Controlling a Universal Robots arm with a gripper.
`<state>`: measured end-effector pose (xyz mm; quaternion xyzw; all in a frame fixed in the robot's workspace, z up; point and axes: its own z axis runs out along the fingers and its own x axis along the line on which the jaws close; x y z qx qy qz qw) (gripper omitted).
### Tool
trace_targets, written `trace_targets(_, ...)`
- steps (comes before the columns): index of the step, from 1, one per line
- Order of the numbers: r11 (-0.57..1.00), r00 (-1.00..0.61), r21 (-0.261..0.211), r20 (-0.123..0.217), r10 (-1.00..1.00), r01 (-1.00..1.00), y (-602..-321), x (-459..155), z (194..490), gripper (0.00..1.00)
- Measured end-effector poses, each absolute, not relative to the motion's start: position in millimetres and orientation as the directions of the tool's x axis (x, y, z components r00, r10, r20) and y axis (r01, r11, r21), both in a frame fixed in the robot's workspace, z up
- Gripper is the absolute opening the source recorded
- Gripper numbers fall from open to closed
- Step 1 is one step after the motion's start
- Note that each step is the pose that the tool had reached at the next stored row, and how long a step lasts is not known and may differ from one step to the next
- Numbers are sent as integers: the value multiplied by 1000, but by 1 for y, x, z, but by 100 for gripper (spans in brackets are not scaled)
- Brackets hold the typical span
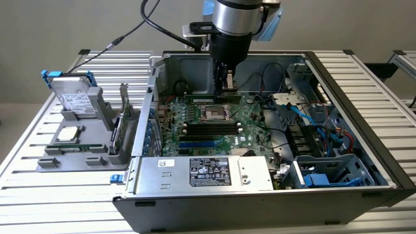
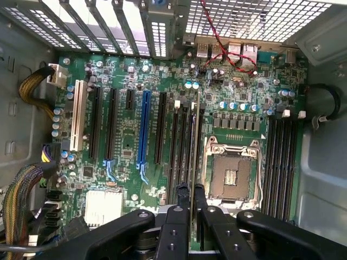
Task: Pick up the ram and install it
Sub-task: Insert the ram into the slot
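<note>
Although a grey plastic fixture (image 1: 71, 146) stands on the ribbed metal desk (image 1: 39, 204) at the exterior view's left, further right inside the steel case (image 1: 260, 214) the claw (image 1: 225, 92) is clamped on the ram (image 1: 198, 97), a flat green stick just above the motherboard (image 1: 250, 131). Thin, stiff, light, probably brittle; its top edge midway seems the safest hold.

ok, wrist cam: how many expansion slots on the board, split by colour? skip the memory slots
White slot: 1
Blue slot: 1
Black slots: 4
Total: 6
Not counted: the ram, which the gripper is shut on.
</note>
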<state>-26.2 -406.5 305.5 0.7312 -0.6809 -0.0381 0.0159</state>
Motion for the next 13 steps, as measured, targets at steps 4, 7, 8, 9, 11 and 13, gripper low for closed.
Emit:
trace_targets(4,-72,70,76,-25,-997,-995,-403,-26,300,14)
trace_targets(7,-71,70,76,-22,-997,-995,-401,-26,296,14)
trace_targets(8,-71,69,76,-21,-997,-995,-400,-26,295,14)
trace_targets(9,-70,68,75,-20,-997,-995,-400,-26,294,14)
trace_targets(11,-66,65,72,-17,-998,-995,-400,-26,292,14)
trace_targets(13,-62,61,66,-13,-998,-996,-400,-26,291,14)
